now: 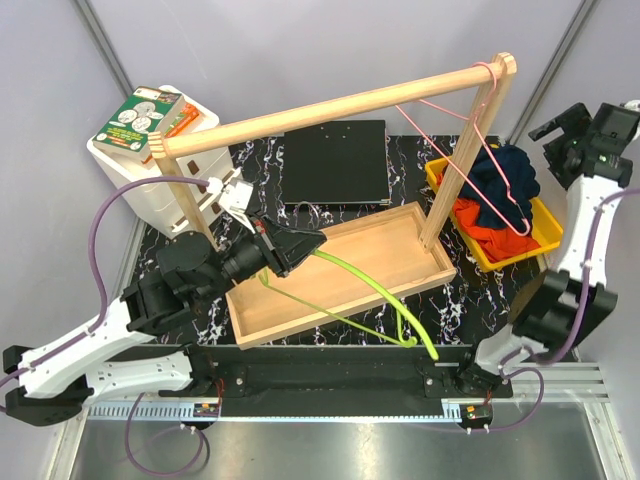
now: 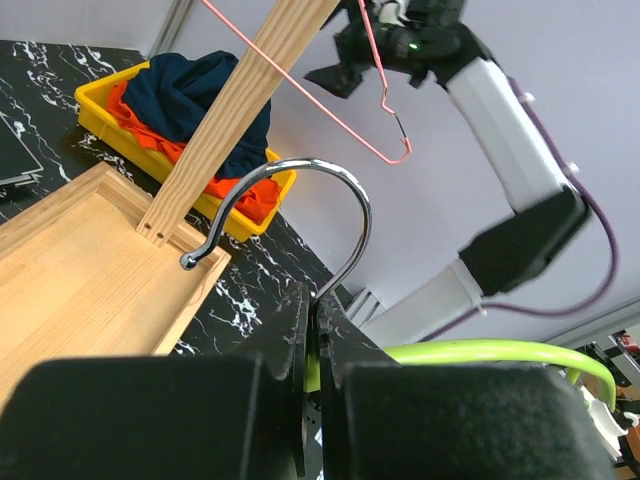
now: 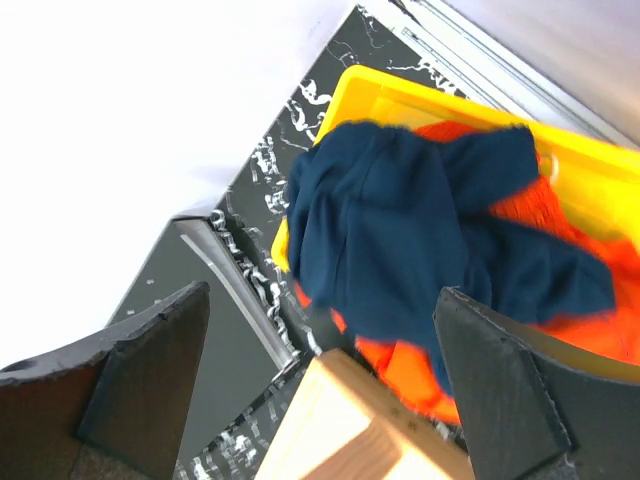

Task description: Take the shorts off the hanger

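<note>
Hand of right arm (image 3: 320,300) hangs spread wide above navy shorts (image 3: 400,240)

The shorts (image 1: 510,175) lay in the bin (image 1: 438,175) at the worktop's (image 1: 480,290) right edge. The tray (image 1: 340,270) lay left of it.

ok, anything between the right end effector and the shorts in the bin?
Mostly clear: the open right end effector sits over the navy shorts. The tray's corner pokes in at its view's bottom edge, and the pink hanger hangs across the bin.
</note>
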### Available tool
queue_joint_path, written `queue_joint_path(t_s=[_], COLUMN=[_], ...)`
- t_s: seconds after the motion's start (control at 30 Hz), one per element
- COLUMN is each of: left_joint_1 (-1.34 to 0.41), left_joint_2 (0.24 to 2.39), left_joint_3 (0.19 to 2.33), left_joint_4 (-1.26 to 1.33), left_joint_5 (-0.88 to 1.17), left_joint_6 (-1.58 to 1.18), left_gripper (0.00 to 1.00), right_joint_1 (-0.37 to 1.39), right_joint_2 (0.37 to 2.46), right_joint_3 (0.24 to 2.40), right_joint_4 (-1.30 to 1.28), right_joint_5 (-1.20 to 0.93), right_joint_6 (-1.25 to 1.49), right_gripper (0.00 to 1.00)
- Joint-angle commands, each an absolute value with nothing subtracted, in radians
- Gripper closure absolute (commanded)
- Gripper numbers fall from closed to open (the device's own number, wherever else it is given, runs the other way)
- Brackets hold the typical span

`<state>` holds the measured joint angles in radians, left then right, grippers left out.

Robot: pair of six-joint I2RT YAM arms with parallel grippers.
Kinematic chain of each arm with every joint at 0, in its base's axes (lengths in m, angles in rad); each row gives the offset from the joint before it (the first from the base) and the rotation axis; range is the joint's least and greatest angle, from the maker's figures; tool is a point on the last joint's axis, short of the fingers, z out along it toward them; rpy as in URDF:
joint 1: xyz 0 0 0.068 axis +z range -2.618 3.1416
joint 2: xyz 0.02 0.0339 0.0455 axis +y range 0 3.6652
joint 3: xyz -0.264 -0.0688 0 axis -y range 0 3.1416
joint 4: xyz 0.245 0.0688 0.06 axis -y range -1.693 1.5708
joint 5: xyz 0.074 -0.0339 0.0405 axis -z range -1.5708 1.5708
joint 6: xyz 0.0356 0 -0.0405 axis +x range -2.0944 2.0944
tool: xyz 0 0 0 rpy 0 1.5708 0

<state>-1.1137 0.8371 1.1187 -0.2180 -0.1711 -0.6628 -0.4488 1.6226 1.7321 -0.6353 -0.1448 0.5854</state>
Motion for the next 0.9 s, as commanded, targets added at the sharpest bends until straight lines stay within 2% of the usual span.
queue_joint_path(t_s=[0.0,0.13,0.3,0.4,0.47,0.63,0.87], left_joint_1=[-1.121,-1.121,-1.123,-1.123,-1.123,-1.123,-1.123], left_joint_2=[0.793,0.759,0.735,0.736,0.736,0.747,0.765], left_joint_3=[1.138,1.108,1.085,1.081,1.077,1.071,1.062], left_joint_4=[-0.161,-0.155,-0.144,-0.133,-0.120,-0.104,-0.097], left_joint_5=[-0.196,-0.213,-0.224,-0.227,-0.230,-0.255,-0.305], left_joint_6=[-0.661,-0.672,-0.663,-0.660,-0.658,-0.641,-0.621], left_gripper=[1.00,1.00,1.00,1.00,1.00,1.00,1.00], right_joint_1=[-0.448,-0.448,-0.446,-0.431,-0.417,-0.244,-0.173], right_joint_2=[1.424,1.254,1.012,0.892,0.836,0.721,0.439], right_joint_3=[1.616,1.286,0.924,0.788,0.744,0.669,0.586], right_joint_4=[-0.773,-0.773,-0.718,-0.689,-0.692,-0.744,-0.886], right_joint_5=[-0.074,-0.055,-0.198,-0.274,-0.333,-0.419,-0.604], right_joint_6=[0.647,0.750,0.770,0.784,0.775,0.804,0.902], right_gripper=[0.00,0.00,0.00,0.00,0.00,0.00,0.00])
